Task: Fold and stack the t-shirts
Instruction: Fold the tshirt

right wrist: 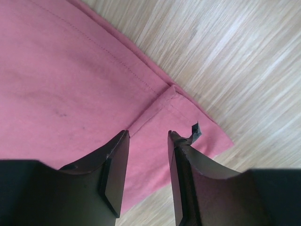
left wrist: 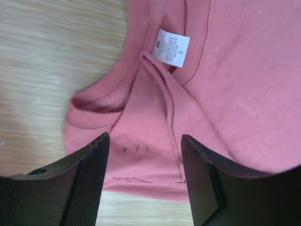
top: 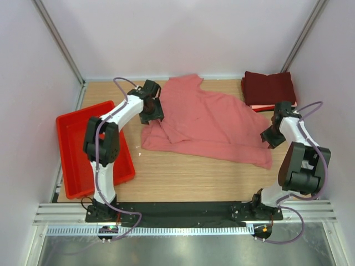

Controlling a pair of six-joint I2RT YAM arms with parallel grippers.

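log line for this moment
salmon-pink t-shirt spread out | left gripper open over collar | right gripper open over hem corner | folded maroon t-shirts far right

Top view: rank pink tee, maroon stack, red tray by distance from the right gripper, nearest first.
1. Salmon-pink t-shirt: its right-hand corner lies under the right gripper.
2. Maroon stack: back-right corner, just beyond that gripper.
3. Red tray: far across, on the left side.
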